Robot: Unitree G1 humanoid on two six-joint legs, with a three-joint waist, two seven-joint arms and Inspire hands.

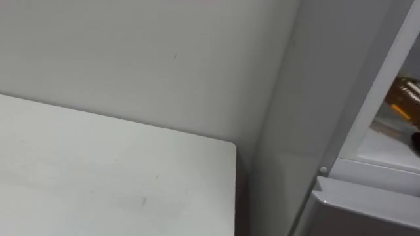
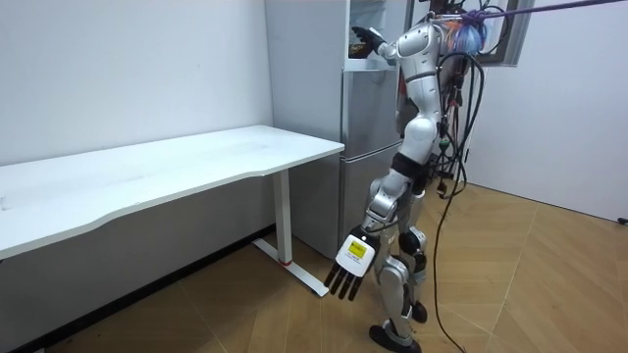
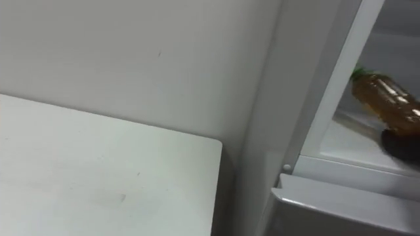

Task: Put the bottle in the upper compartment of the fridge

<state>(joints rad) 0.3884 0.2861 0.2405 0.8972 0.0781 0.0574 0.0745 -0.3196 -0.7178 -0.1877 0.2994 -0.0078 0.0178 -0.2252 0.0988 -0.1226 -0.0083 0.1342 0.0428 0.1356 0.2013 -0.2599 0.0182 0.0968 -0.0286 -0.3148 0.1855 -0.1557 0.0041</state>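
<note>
Item: bottle [image 3: 386,101], amber with a green cap, lying tilted on the white shelf [image 3: 351,141] inside the open upper fridge [image 3: 331,92]. The right hand [image 3: 401,145] shows dark at its lower end; whether its fingers grip cannot be told. The left hand [image 2: 351,263] hangs low, fingers straight, empty. Handling: settle the bottle well behind the shelf's front lip (a round body may roll) before releasing, then withdraw straight back.
</note>
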